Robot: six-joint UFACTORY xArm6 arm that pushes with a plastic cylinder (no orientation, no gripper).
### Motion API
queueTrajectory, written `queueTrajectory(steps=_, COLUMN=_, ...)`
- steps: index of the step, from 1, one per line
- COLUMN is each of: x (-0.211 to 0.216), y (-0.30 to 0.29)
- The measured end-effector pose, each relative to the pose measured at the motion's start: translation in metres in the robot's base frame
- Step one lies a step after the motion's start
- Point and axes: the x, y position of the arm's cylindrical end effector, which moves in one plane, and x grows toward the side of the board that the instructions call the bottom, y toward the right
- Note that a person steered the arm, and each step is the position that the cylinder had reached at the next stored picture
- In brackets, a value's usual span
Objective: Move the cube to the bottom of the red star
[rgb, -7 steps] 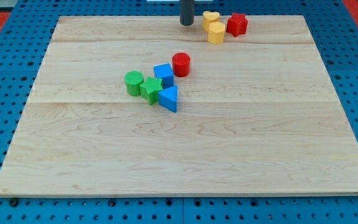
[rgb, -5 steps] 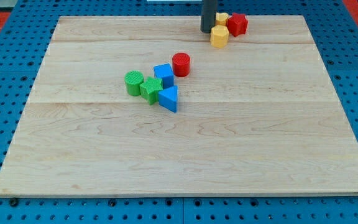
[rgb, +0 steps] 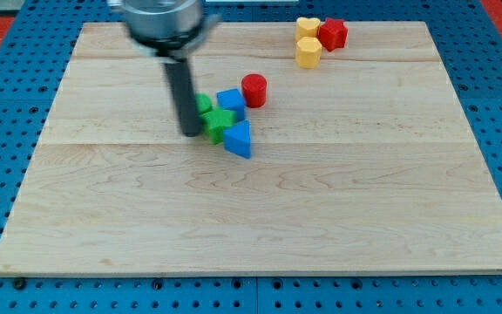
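Note:
The blue cube point(rgb: 231, 100) sits near the middle of the board, touching a green star point(rgb: 217, 124) and next to a red cylinder point(rgb: 254, 90). A blue triangle point(rgb: 239, 139) lies just below the green star. The red star point(rgb: 333, 34) is at the view's top right, touching a yellow heart point(rgb: 308, 26) and a yellow hexagon point(rgb: 308, 52). My tip point(rgb: 189, 133) rests on the board just left of the green star, to the lower left of the cube. The rod hides most of a green cylinder point(rgb: 203, 105) behind it.
The wooden board point(rgb: 260, 218) lies on a blue pegboard surface. The arm's grey body point(rgb: 159, 19) shows at the view's top left, above the block cluster.
My tip has moved from the view's top, beside the yellow blocks, down and left to the green blocks. The yellow heart sits a little further right, against the red star.

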Motion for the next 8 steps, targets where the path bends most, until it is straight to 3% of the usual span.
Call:
queueTrajectory(steps=1, x=-0.02, y=0.043)
queueTrajectory(steps=2, x=-0.037, y=0.052)
queueTrajectory(steps=3, x=-0.043, y=0.017)
queueTrajectory(steps=4, x=-0.064, y=0.02)
queueTrajectory(steps=5, x=-0.089, y=0.097)
queueTrajectory(steps=6, x=-0.119, y=0.133)
queueTrajectory(steps=8, x=-0.056, y=0.158)
